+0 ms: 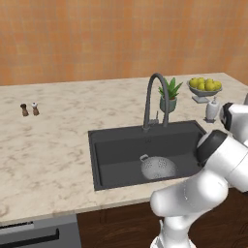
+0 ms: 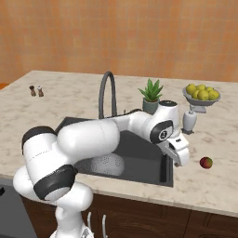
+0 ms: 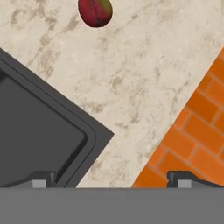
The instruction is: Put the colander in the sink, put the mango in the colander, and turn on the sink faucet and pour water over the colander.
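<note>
The silver colander (image 1: 158,167) sits upright on the floor of the dark sink (image 1: 97,145), toward its front middle; in the right base view the colander (image 2: 106,165) is partly behind my arm. The red-green mango (image 2: 206,162) lies on the counter to the right of the sink (image 2: 168,173). My gripper (image 2: 182,160) hangs open and empty over the sink's front right corner, a short way left of the mango. In the hand view the mango (image 3: 95,11) is at the top edge, well beyond my open gripper (image 3: 111,181). The faucet (image 1: 155,97) arches over the basin, with no water running.
Behind the sink stand a potted plant (image 1: 169,97), a white soap dispenser (image 2: 188,121) and a bowl of yellow fruits (image 2: 201,94). Two small shakers (image 1: 29,109) are far left. The counter's front edge (image 3: 153,144) drops to an orange tiled floor (image 3: 192,144).
</note>
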Controlling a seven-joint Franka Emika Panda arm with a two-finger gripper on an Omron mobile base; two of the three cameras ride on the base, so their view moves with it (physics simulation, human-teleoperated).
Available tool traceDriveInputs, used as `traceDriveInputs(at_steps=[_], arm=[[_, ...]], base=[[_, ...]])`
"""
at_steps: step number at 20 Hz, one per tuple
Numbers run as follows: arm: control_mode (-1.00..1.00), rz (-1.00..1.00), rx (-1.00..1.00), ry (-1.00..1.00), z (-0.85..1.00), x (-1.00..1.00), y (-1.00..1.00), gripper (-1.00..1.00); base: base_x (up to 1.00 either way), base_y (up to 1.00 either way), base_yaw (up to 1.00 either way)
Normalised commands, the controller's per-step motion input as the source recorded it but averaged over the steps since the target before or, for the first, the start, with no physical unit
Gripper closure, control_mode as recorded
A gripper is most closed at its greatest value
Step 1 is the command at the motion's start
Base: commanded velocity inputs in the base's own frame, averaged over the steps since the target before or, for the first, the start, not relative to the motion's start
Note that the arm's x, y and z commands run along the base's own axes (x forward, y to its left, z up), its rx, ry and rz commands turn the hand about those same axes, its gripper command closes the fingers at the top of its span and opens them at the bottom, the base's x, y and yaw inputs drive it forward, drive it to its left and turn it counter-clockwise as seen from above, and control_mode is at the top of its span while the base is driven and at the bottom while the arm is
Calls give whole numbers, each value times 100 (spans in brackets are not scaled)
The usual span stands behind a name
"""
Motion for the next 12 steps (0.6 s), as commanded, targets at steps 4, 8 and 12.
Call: traceDriveInputs(at_steps=[4, 8, 12], arm=[[-100, 0, 0, 2, 1, 8, -24, -100], [-100, 0, 0, 0, -5, 9, -26, -100], [-100, 0, 0, 0, -6, 11, -24, -100]], base=[[0, 0, 0], [0, 0, 0], [0, 0, 0]])
